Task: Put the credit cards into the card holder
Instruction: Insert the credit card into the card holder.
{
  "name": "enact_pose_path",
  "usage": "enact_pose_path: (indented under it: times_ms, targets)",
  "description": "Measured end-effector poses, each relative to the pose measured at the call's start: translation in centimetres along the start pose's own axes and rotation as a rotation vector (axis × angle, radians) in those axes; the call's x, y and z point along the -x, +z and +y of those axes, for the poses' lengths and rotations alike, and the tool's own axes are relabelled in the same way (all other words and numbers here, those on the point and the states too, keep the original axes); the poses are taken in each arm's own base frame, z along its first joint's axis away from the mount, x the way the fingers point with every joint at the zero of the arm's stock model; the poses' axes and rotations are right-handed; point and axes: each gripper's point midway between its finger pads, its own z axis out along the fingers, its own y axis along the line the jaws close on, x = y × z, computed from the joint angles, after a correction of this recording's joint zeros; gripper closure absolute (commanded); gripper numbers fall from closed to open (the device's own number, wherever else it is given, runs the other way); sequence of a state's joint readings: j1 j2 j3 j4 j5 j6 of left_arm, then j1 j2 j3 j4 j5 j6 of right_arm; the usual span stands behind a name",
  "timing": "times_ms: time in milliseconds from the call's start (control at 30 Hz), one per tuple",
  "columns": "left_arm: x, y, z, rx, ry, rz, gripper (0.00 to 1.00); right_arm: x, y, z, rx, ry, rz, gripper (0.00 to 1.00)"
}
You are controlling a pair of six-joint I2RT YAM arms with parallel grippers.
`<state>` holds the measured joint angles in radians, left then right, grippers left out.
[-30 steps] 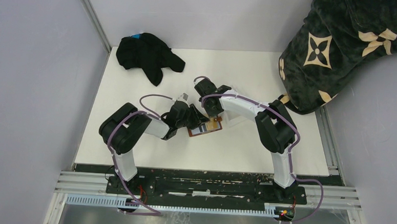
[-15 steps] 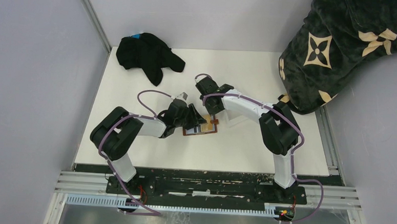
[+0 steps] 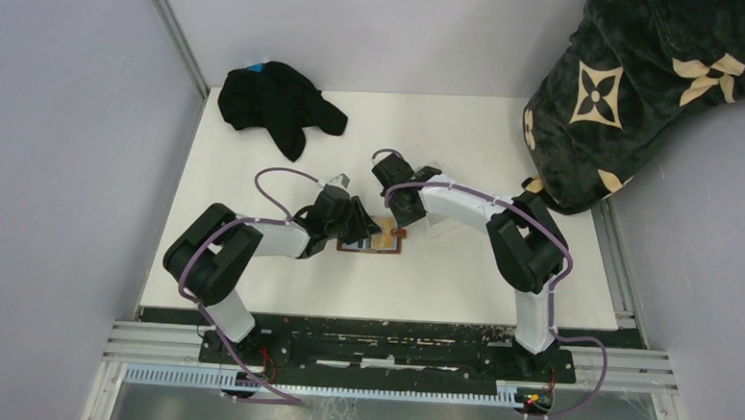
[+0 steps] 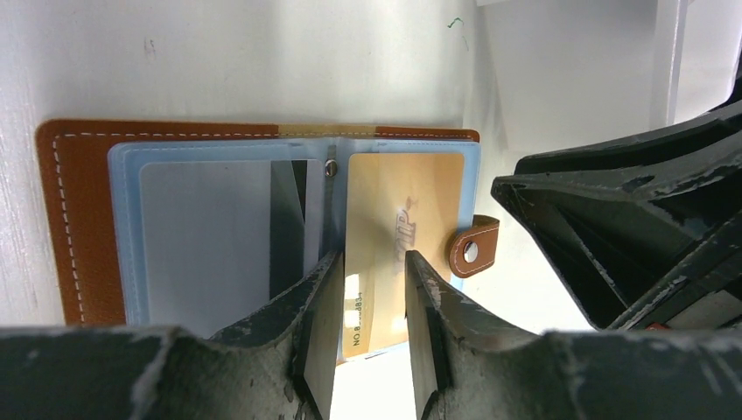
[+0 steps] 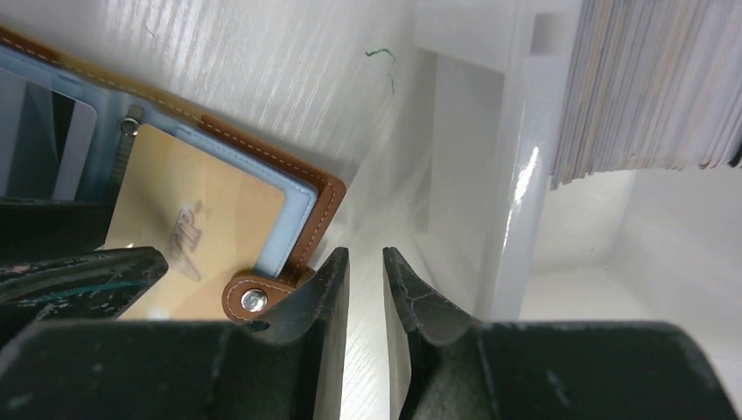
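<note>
Card holder (image 4: pixel 79 175): lies open and flat on the white surface (image 3: pixel 253 204), between the 2 arms. Brown leather outside, pale blue clear sleeves inside, joined at a centre pin. Snap tab (image 4: pixel 472 249) sticks out from its right edge.

Gold card (image 4: pixel 402 201): in the right-hand sleeve, most of its length inside. Its near end lies within the holder's near edge. The printed number is only partly legible.

Left-hand sleeve: shows a pale grey rectangle. Cannot tell whether this is a card.

Left end effector (image 4: pixel 372 262): over the holder's near edge, fingers partway apart with a narrow gap. The gold card's near end shows in that gap, lying flat below the fingers. Nothing is clamped between them. Whether they touch the card cannot be judged.

Right end effector (image 5: pixel 364 258): at the holder's right edge, fingers almost together. Only bare surface shows through the thin gap, so it holds nothing. Its left finger is just beside the snap tab; contact cannot be told.

Other credit cards (image 5: pixel 647 87): a stack with edges toward the right wrist camera, inside the clear tray (image 5: pixel 516 175) just right of the holder.

Also present: black cloth (image 3: pixel 273 99) at the far-left corner, and a dark blanket (image 3: pixel 635 79) with pale flower motifs over the far-right corner.
</note>
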<state>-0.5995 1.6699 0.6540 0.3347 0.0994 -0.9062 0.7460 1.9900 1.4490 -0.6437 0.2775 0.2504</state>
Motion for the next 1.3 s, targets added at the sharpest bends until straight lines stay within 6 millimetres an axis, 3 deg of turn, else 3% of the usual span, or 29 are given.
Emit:
enact_pose_path:
  times_ms: [333,900,1300]
  targets:
    - [-0.1,0.0,0.1,-0.003,0.010,0.006,0.64,-1.1,0.3,1.0,0.035,0.020,0.026,0.75]
    - [-1.3,0.7,-1.3,-0.092,0.029,0.056,0.71,-1.0,0.0,2.6,0.071,0.029,0.013,0.76]
    - [-2.0,0.9,-1.9,-0.120,0.047,0.088,0.67,-1.0,0.0,2.7,0.067,0.026,0.011,0.72]
